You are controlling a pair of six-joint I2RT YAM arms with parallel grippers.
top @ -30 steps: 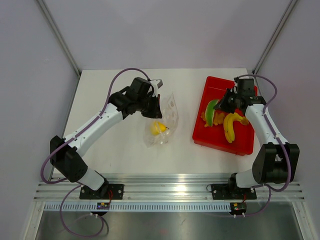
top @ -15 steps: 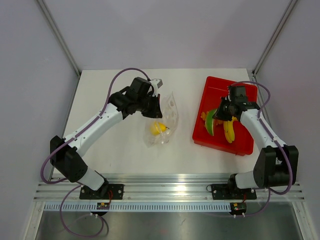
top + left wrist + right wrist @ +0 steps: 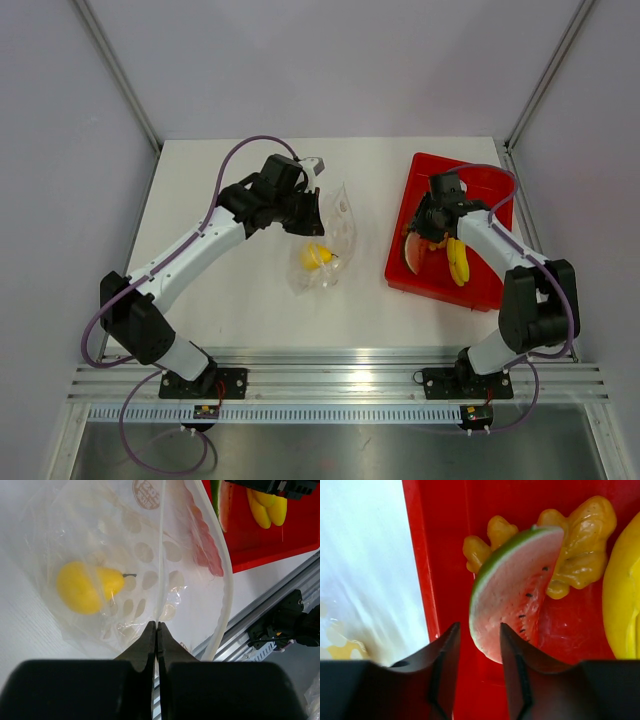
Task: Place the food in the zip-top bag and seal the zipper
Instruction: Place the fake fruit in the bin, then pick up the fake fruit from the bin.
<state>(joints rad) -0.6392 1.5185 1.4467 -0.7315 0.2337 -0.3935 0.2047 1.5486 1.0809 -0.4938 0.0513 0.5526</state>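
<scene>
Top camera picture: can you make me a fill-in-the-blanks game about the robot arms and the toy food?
The left gripper is ____ on the edge of the zip-top bag. The lump inside the bag is coloured ____. The watermelon slice lies in the ____ tray. The right gripper has its jaws ____ around the slice's tip.
Missing words: shut, yellow, red, open.
</scene>
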